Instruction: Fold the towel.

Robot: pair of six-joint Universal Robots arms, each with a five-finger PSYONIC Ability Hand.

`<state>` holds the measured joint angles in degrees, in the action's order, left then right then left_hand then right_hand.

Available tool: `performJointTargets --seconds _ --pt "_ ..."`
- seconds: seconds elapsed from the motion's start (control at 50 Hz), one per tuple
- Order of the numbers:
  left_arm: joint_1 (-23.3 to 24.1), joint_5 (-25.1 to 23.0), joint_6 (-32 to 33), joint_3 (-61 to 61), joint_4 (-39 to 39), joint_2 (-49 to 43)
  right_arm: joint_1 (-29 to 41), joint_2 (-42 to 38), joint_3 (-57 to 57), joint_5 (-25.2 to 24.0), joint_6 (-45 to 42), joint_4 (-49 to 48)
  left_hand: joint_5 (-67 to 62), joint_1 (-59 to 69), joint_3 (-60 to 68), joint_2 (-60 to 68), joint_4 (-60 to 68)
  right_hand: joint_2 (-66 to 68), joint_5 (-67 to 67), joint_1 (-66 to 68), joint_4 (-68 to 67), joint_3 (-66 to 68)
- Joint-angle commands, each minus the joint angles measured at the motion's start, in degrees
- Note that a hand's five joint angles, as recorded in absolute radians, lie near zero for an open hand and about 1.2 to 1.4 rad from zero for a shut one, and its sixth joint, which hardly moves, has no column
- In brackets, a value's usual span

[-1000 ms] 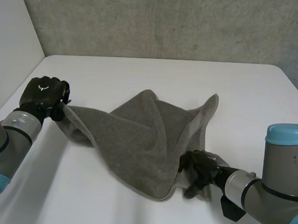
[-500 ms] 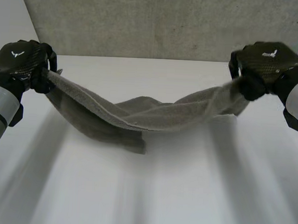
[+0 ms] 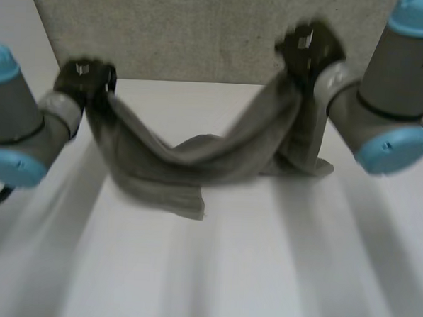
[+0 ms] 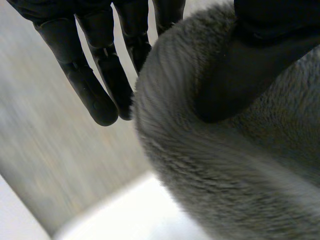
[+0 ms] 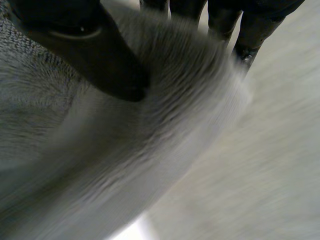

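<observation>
The grey towel [image 3: 197,165] is hanging in a sagging loop across the middle of the frame, strung between the two hands above the white bench [image 3: 262,275]. Its lowest flap is dangling at centre-left, and I can't tell whether it's touching the bench.

The left hand [image 3: 84,81] is gripping one end at the upper left. The right hand [image 3: 309,46] is holding the other end higher, at the upper right. A strip of cloth is drooping below it, right beside the right arm [image 3: 385,89].

In the left wrist view the thumb is pressing into the pile and the fingers [image 4: 95,95] are sitting behind the cloth's edge, so it's pinching the towel. In the right wrist view the thumb is likewise pressing on top, with the fingers [image 5: 250,35] tucked behind the fold.

A concrete wall [image 3: 204,30] is running behind the bench. The cloth is bunching at both grips, so I can't make out which corners they're holding.
</observation>
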<state>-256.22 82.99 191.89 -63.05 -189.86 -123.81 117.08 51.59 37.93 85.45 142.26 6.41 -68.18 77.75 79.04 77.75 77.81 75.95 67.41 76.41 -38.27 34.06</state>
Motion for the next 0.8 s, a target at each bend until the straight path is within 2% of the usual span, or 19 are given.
performJointTargets --seconds 0.02,0.1,0.14,0.16,0.18,0.2,0.24,0.26,0.3,0.32,0.36,0.42,0.44,0.46,0.5,0.52,0.56,0.66,0.8 --pt "1.8 4.5 -3.9 20.8 -7.3 0.1 -1.2 1.4 -15.0 5.2 2.9 -21.6 -1.8 2.3 1.0 2.3 2.2 4.1 2.6 3.6 -41.7 45.9" --pt "1.7 8.4 -7.9 22.8 -16.9 4.0 -2.5 3.3 -16.0 3.9 7.4 -25.3 -1.8 2.3 1.0 2.3 2.2 4.1 2.6 3.6 -41.7 45.9" --pt "1.7 8.9 -8.6 22.7 -19.0 4.5 -4.3 3.4 -15.6 -0.2 11.1 -23.6 -1.8 2.3 1.0 2.3 2.2 4.1 2.6 3.6 -41.7 45.9" --pt "1.6 9.0 -8.8 22.2 -19.8 4.6 -4.3 3.4 -15.6 -0.2 11.1 -23.5 -1.8 2.3 1.0 2.3 2.2 4.1 2.6 3.6 -41.7 45.9" --pt "1.6 9.0 -8.8 22.2 -19.9 4.6 -4.4 3.3 -15.1 -3.2 12.1 -20.8 -1.8 2.3 1.0 2.3 2.2 4.1 2.6 3.6 -41.7 45.9" --pt "1.5 9.0 -9.1 20.9 -19.5 4.7 -4.4 3.3 -15.1 -3.2 12.1 -20.8 -1.8 2.3 1.0 2.3 2.2 4.1 2.6 3.6 -41.7 45.9" --pt "1.2 8.9 -9.1 18.2 -19.1 5.2 -4.7 2.6 -13.8 -10.4 12.2 -13.7 -1.8 2.3 1.0 2.3 2.2 4.1 2.6 3.6 -41.7 45.9" --pt "0.7 8.7 -9.1 14.7 -18.7 5.5 -4.7 2.6 -13.8 -10.5 12.2 -13.6 -1.8 2.3 1.0 2.3 2.2 4.1 2.6 3.6 -41.7 45.9" --pt "0.5 8.0 -9.1 10.2 -18.6 5.9 -5.1 1.0 -11.5 -16.0 12.0 -6.4 -1.8 2.3 1.0 2.3 2.2 4.1 2.6 3.6 -41.7 45.9" --pt "0.3 7.2 -9.0 5.1 -18.6 6.2 -5.1 1.0 -11.5 -16.0 12.0 -6.4 -1.8 2.3 1.0 2.3 2.2 4.1 2.6 3.6 -41.7 45.9" --pt "-0.3 6.0 -8.9 -0.2 -18.9 6.7 -5.6 -0.4 -8.1 -19.2 10.6 -0.5 -1.8 2.3 1.0 2.3 2.2 4.1 2.6 3.6 -41.7 45.9" --pt "-2.4 2.5 -8.6 -11.2 -19.7 8.3 -5.9 -0.6 -5.0 -20.1 9.2 1.7 -1.8 2.3 1.0 2.3 2.2 4.1 2.6 3.6 -41.7 45.9" --pt "-3.6 0.3 -8.5 -16.3 -20.3 8.8 -6.2 -0.6 -1.2 -20.8 7.9 3.4 -1.8 2.3 1.0 2.3 2.2 4.1 2.6 3.6 -41.7 45.9" --pt "-3.6 0.2 -8.5 -16.3 -20.3 8.8 -6.6 -0.5 3.2 -21.4 6.2 4.3 -1.8 2.3 1.0 2.3 2.2 4.1 2.6 3.6 -41.7 45.9" --pt "-5.0 -3.5 -8.2 -25.0 -23.8 8.9 -6.8 -0.6 7.6 -22.1 4.4 4.6 -1.8 2.3 1.0 2.3 2.2 4.1 2.6 3.6 -41.7 45.9" --pt "-5.0 -3.5 -8.2 -25.0 -23.8 8.9 -6.8 -0.6 7.6 -22.1 4.4 4.6 -1.8 2.3 1.0 2.3 2.2 4.1 2.6 3.6 -41.7 45.9" --pt "-6.7 -5.8 -7.2 -32.1 -28.8 8.4 -7.0 -0.7 17.7 -24.3 -0.3 4.0 -1.8 2.3 1.0 2.3 2.2 4.1 2.6 3.6 -41.7 45.9" --pt "-8.9 -7.1 -3.3 -38.4 -33.1 7.8 -7.1 -0.2 26.4 -25.2 -5.8 3.0 -1.8 2.3 1.0 2.3 2.2 4.1 2.6 3.6 -41.7 45.9" --pt "-11.7 -9.5 1.6 -42.7 -32.1 9.1 -7.2 4.4 32.8 -24.4 -6.9 3.0 -1.8 2.3 1.0 2.3 2.2 4.1 2.6 3.6 -41.7 45.9"
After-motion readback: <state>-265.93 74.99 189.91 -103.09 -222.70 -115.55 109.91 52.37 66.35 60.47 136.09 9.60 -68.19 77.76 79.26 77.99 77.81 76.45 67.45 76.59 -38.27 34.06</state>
